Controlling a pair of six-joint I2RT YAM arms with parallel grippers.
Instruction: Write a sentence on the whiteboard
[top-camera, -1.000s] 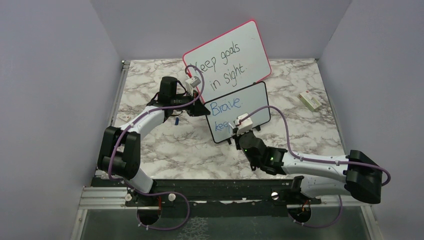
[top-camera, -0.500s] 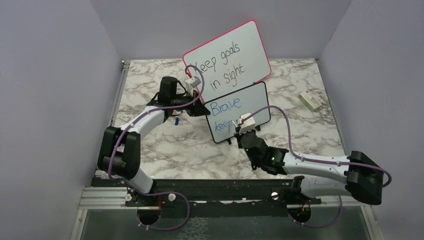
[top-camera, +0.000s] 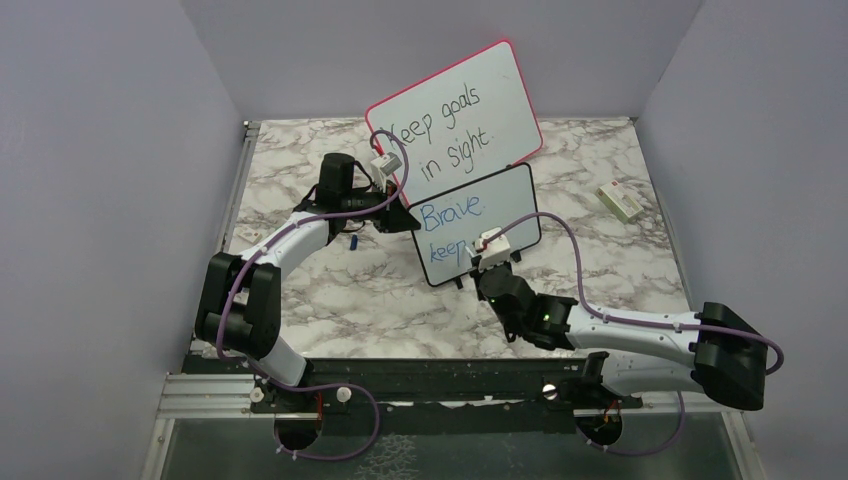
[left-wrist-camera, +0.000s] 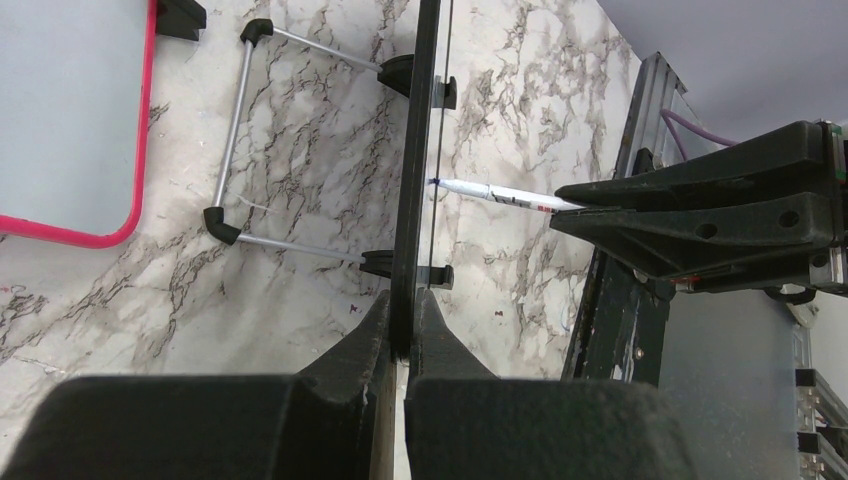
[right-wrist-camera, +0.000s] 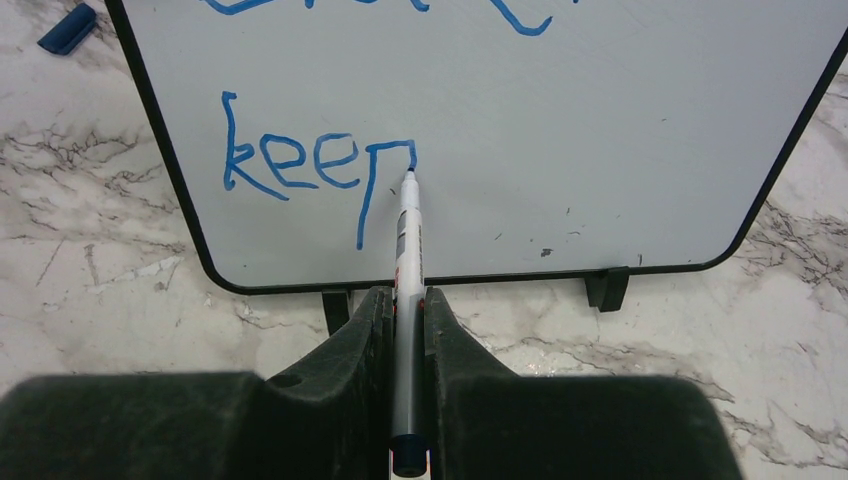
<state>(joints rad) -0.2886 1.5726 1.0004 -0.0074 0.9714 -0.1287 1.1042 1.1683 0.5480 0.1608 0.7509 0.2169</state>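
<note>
From above, the whiteboard (top-camera: 478, 222) stands upright on its little feet near the middle of the marble table (top-camera: 340, 290), just in front of a bigger pink-framed board (top-camera: 455, 105) that leans at the back. The sentence (top-camera: 452, 212) on it is in blue, "Brave." on the top line and "keep" starting the second. The left gripper (top-camera: 409, 221) is at the whiteboard's left edge, and the right gripper (top-camera: 482, 262) is at its lower face, covering the end of the second line. A small white box (top-camera: 620, 202) lies well off to the right. In the left wrist view the board is seen edge-on: the left jaws are pinched tight on its black frame, one finger on each side. A marker (left-wrist-camera: 495, 193) reaches in from the right arm, and its tip touches the board's writing face. In the right wrist view the right jaws are clamped on the marker's barrel, which runs straight out between the fingers. Its tip rests on the board at the top right of the "p", whose stem and top stroke are drawn but whose loop is not closed. A blue cap (right-wrist-camera: 68, 28) lies on the table beside the board's left edge.
</note>
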